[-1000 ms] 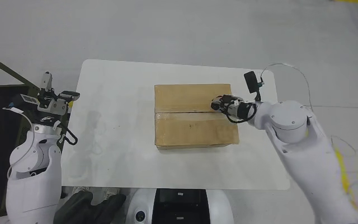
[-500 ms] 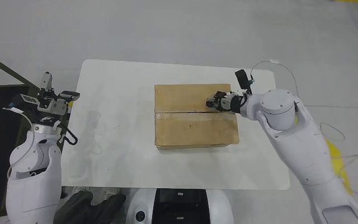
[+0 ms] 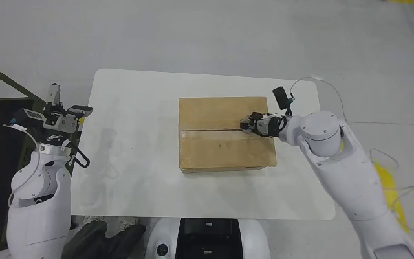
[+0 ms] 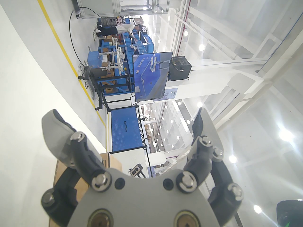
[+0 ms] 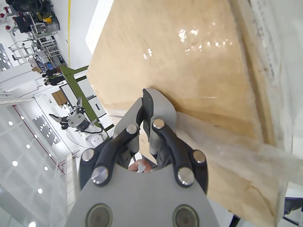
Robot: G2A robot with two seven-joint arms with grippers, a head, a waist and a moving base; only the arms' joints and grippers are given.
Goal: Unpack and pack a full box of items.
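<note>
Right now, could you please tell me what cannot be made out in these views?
- Contents of the box: hidden by its closed flaps, top view.
- Whether the right gripper pinches the clear tape: its shut fingers cover the spot, right wrist view.

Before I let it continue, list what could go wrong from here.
1. The right gripper, shut, sits at the seam of the closed box; it may slip off the tape without lifting a flap.
2. The left gripper hangs open beyond the table's left edge, so nothing braces the box; a pull could drag it.
</note>
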